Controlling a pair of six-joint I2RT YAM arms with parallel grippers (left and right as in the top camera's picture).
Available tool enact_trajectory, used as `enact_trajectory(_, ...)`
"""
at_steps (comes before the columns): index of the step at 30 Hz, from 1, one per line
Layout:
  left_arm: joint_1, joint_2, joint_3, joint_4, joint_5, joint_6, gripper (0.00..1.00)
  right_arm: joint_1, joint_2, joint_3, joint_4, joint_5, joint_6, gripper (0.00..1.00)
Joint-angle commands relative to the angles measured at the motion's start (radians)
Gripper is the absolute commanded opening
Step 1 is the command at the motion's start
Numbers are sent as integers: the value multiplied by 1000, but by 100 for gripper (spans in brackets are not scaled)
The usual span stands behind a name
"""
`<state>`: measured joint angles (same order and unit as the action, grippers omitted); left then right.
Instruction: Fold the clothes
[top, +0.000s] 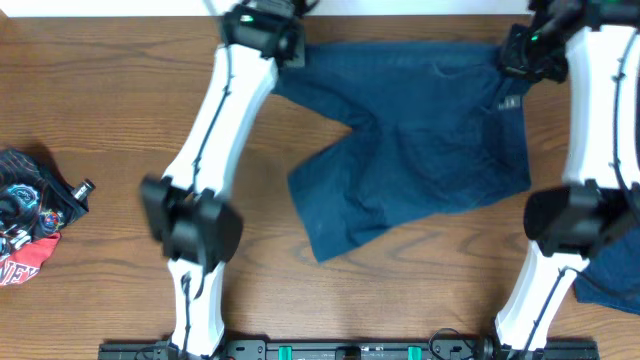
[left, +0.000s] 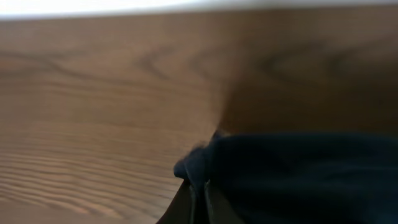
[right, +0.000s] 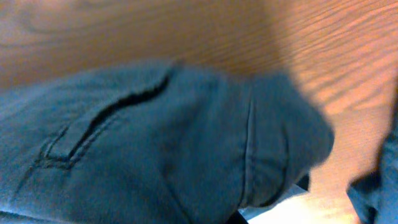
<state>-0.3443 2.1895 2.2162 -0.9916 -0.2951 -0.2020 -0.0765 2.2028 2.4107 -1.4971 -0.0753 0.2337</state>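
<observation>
A pair of dark navy shorts (top: 420, 150) is held up over the wooden table, waist toward the right and two legs pointing left. My left gripper (top: 290, 52) is at the hem of the far leg. In the left wrist view its fingers (left: 199, 194) are shut on a bunched edge of the shorts (left: 298, 180). My right gripper (top: 512, 55) is at the far right waist corner. In the right wrist view the shorts (right: 155, 155), with a pocket slit showing, cover the jaws, and the fabric looks pinched and lifted.
A second navy garment (top: 612, 282) lies at the front right, partly under my right arm; its edge shows in the right wrist view (right: 376, 186). A colourful printed cloth (top: 25, 215) lies at the left edge. The table's far edge (left: 186, 7) is close behind both grippers.
</observation>
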Motion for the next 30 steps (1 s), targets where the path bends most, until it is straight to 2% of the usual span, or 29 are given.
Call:
enact_trajectory(1,14,61,2,1,-50,-2,6,-35,59,7,20,51,-26,1)
enact_trajectory(7,13,110,2,9,-45,-2,6,-52,137,7,58,51,-26,1)
enact_trajectory(15,11,21,2,-32,-46,-20,6,-83,131,10,66,120,-26,1)
enact_trajectory(22,9,-89,2,-153,-42,-122,6,-116,130,11,8,98,-20,1)
enact_trajectory(30,-57,-138,2,-278,10,-122,6,-140,90,11,-28,55,-3,1)
